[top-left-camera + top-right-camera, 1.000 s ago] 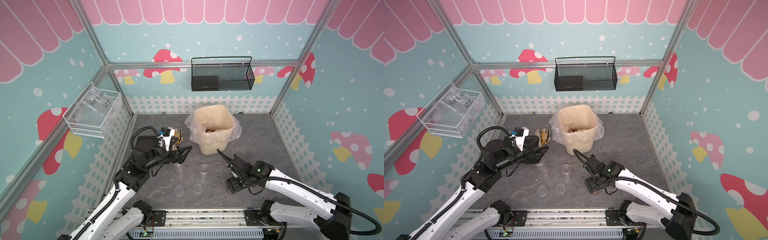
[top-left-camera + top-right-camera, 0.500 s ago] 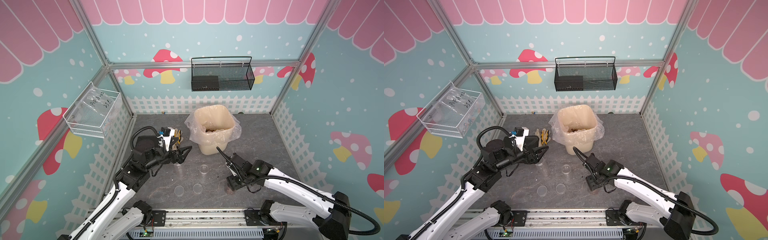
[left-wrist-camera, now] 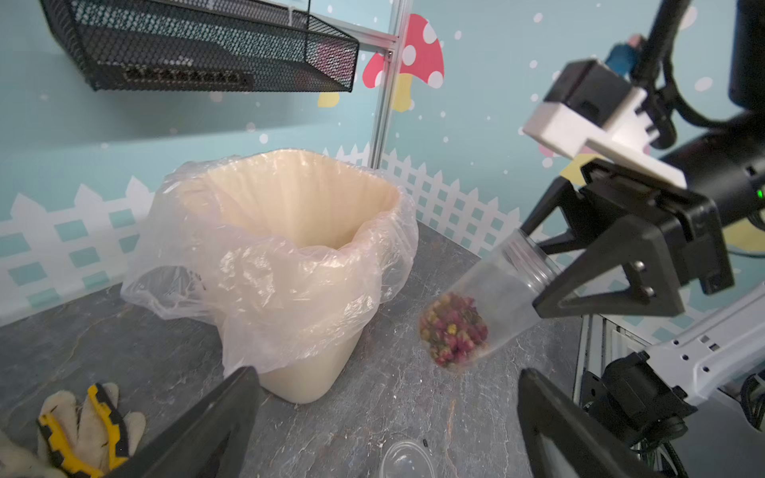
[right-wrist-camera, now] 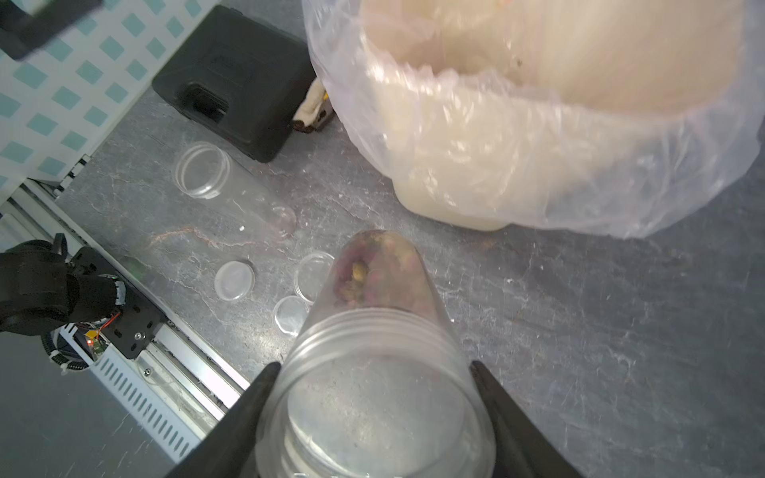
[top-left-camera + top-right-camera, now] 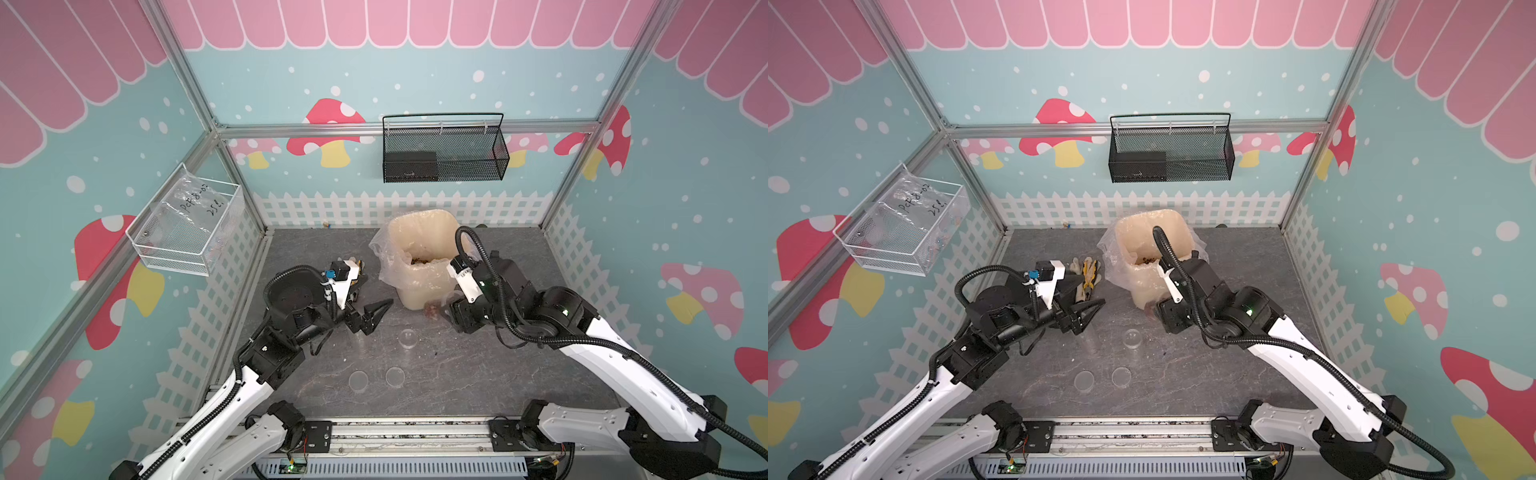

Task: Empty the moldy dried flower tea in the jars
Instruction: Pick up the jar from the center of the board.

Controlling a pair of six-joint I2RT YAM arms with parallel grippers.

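The right arm (image 5: 623, 374) reaches in from the lower right of the frame in both top views. It is bent at the elbow, with its wrist raised well above the table, near the bin (image 5: 419, 282) in the middle. The right claw (image 4: 374, 366) is clamped on the threaded neck of a clear jar (image 3: 496, 289). The jar is tilted, open mouth toward the wrist and closed end down toward the table (image 5: 478, 374). The tea (image 3: 453, 329) sits bunched in that lower end.

The left arm (image 5: 249, 386) comes from the lower left and is also bent. The left claw (image 5: 374, 316) is aimed at the bin, fingers wide apart, holding nothing.

In the top views the right claw's fingers are hidden under the wrist and cable, and the held jar shows only as a reddish smudge (image 5: 433, 309). The left wrist view shows it held in the air, clear of the table. An empty jar (image 4: 223, 182) is barely visible from above. Two lids (image 5: 358, 380) lie flat near the front.
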